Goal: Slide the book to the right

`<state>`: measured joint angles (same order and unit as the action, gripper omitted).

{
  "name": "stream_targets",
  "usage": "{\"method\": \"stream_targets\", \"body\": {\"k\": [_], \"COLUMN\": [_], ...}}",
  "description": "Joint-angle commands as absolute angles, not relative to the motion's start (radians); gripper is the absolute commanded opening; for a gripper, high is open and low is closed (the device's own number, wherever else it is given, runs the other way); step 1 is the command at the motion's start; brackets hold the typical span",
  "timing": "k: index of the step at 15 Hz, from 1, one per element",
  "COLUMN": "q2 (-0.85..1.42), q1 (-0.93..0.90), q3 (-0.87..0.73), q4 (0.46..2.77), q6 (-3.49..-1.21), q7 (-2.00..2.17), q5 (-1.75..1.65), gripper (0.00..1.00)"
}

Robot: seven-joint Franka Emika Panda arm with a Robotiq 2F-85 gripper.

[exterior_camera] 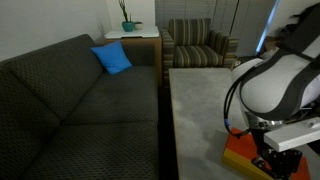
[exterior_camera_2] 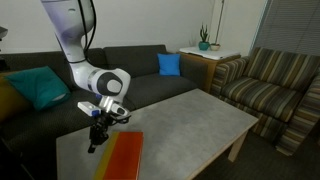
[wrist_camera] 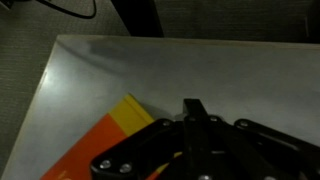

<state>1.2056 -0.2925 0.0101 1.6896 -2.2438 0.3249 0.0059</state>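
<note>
The book (exterior_camera_2: pixel 121 157), a flat slab with an orange-red cover and yellow edges, lies on the grey table (exterior_camera_2: pixel 190 120) near one end. It shows in both exterior views (exterior_camera: pixel 238 160). In the wrist view the book (wrist_camera: pixel 88 152) fills the lower left, with its yellow corner uppermost. My gripper (exterior_camera_2: pixel 97 137) hangs low beside the book's edge, just above the table, and also shows in an exterior view (exterior_camera: pixel 268 160). In the wrist view its fingers (wrist_camera: pixel 195 108) appear pressed together with nothing between them. They do not touch the book.
A dark sofa (exterior_camera: pixel 80 100) runs along the table with a blue square cushion (exterior_camera: pixel 113 58) and a teal cushion (exterior_camera_2: pixel 40 85). A striped armchair (exterior_camera_2: pixel 270 85) stands at the table's far end. A side table carries a plant (exterior_camera_2: pixel 204 40).
</note>
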Motion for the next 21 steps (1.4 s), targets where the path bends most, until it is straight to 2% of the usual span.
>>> {"method": "stream_targets", "body": {"k": [1,8,13,21], "q2": [1.160,1.259,1.345,1.427], "q1": [-0.329,-0.363,-0.346,-0.303], "q3": [0.057,0.076,0.097,0.081], "q4": [1.700,1.483,1.358,1.350], "q6": [-2.299,-2.368,-2.325,-2.348], "q7": [0.319,0.362,0.338,0.352], "q5": [0.001,0.035,0.063,0.092], "gripper": [0.00,0.00,0.00,0.00]}}
